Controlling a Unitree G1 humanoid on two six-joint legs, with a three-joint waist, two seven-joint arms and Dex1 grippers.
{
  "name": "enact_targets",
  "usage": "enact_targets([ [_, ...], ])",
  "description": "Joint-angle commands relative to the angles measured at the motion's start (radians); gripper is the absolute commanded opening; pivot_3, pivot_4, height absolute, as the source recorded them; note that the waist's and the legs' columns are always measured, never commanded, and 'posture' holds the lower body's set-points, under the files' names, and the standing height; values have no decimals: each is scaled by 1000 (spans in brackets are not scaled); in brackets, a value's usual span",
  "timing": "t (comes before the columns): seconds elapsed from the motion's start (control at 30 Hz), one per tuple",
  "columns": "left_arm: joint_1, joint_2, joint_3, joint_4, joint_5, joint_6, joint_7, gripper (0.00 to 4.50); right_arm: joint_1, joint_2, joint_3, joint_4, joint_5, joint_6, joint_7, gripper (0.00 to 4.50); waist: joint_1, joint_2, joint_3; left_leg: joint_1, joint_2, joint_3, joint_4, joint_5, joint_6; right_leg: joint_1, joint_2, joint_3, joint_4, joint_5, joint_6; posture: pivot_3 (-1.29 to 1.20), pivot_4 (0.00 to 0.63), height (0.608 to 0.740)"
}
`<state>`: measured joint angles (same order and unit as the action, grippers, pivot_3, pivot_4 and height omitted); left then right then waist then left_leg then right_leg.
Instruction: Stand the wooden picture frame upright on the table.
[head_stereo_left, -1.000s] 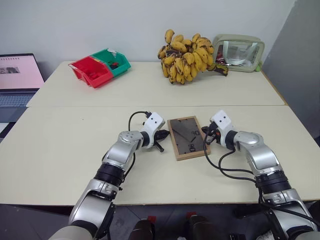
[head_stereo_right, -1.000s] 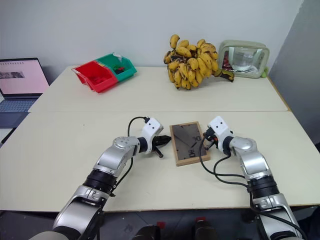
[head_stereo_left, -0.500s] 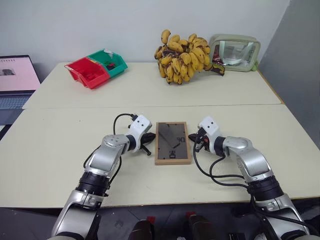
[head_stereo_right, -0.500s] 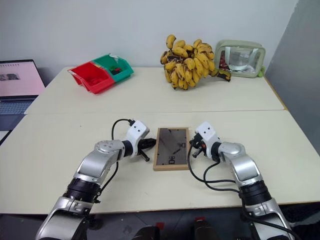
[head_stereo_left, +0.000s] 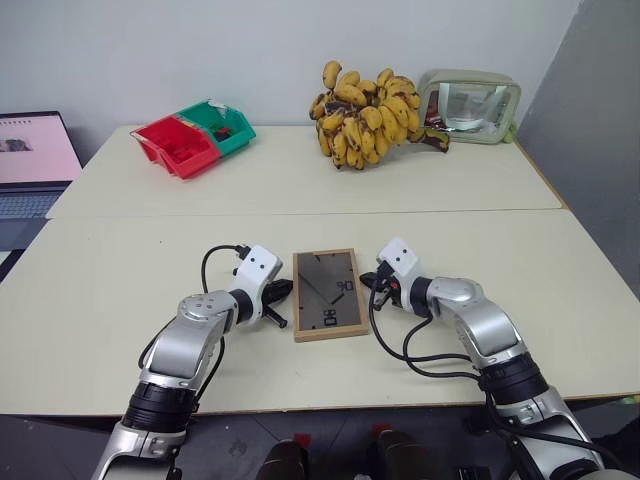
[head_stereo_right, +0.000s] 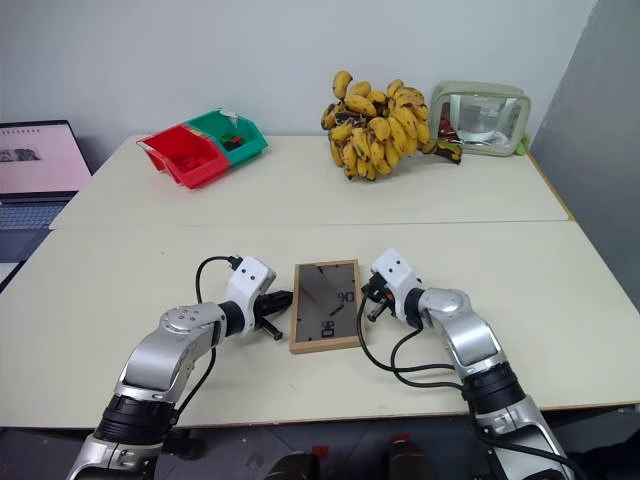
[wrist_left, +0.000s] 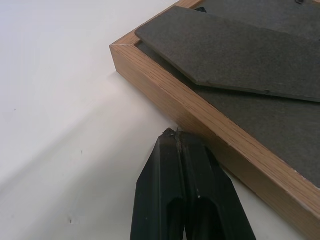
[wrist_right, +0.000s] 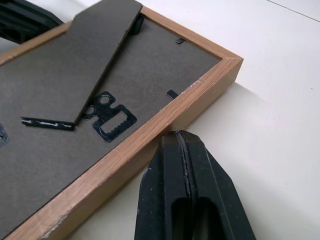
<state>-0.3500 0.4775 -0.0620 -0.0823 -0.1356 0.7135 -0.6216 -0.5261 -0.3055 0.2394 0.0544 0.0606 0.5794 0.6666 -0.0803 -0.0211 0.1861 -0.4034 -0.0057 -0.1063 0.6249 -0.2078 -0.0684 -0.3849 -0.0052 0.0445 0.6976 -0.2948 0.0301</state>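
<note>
The wooden picture frame (head_stereo_left: 327, 294) lies flat on the counter (head_stereo_left: 120, 290), back side up, on the near half of the top just in front of the seam and roughly midway between the side edges. Its dark grey-brown back shows the fold-out stand (wrist_right: 95, 55) lying slightly raised over the board, a black sawtooth hanger (wrist_right: 111, 119) and small black clips.

The left gripper (wrist_left: 176, 134) sits at the frame's left long side, its two black fingers pressed together with nothing between them, tips right at the wooden edge near a corner. The right gripper (wrist_right: 181, 135) sits at the opposite long side, fingers likewise pressed together and empty, tips at the light-wood rim.

Along the far edge of the counter stand a red bin (head_stereo_left: 178, 145) and a green bin (head_stereo_left: 222, 123) side by side toward the far left corner, a large bunch of bananas (head_stereo_left: 365, 115) near the middle, and a clear green-rimmed pouch (head_stereo_left: 474, 105) by the far right corner. An open laptop (head_stereo_left: 32, 160) sits beyond the counter's left edge.
</note>
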Motion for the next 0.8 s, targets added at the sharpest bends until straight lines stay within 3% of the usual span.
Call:
enact_targets([
  [0.03, 30, 62, 23, 19, -9, 15, -31, 5, -14, -31, -45, -32, 7, -29, -8, 0, -1, 0, 0, 0, 0, 0, 0, 0, 0, 0, 0, 0, 0, 0, 0, 0, 150, 740],
  [0.13, 45, 140, 54, 2, -56, 17, -113, 5, -8, -62, -57, -39, 9, -39, 5, 0, -3, 0, 0, 1, 0, 1, -1, 0, 0, 0, 1, 1, 0, 0, 0, 0, 150, 740],
  [0.3, 98, 296, 197, -33, -314, 157, -374, 850, -4, -96, -78, 3, 18, -82, 22, 0, -6, 0, 0, 2, 1, 1, -4, 0, 0, -1, 1, 1, 0, -1, -2, 0, 150, 740],
  [0.43, 16, 246, 390, 63, -583, 601, -361, 1545, -14, -88, -62, 47, 9, -133, 26, 0, 8, 0, 0, 1, 1, -1, -4, 0, 0, 0, 0, -2, 0, -3, -1, 0, 150, 740],
  [0.5, 4, 239, 420, 85, -645, 747, -354, 1977, -21, -69, -59, 63, 11, -141, 22, 0, 12, 0, 0, 1, 0, -1, -3, 0, 0, 0, 0, -2, 0, -3, 0, 0, 150, 740],
  [0.8, -75, 189, 425, 200, -692, 898, -283, 3709, -37, -30, -33, 83, -4, -157, 19, 0, 18, 0, 0, 2, 0, 0, -4, 0, 0, 0, 0, -1, 0, -2, -3, 0, 150, 740],
])
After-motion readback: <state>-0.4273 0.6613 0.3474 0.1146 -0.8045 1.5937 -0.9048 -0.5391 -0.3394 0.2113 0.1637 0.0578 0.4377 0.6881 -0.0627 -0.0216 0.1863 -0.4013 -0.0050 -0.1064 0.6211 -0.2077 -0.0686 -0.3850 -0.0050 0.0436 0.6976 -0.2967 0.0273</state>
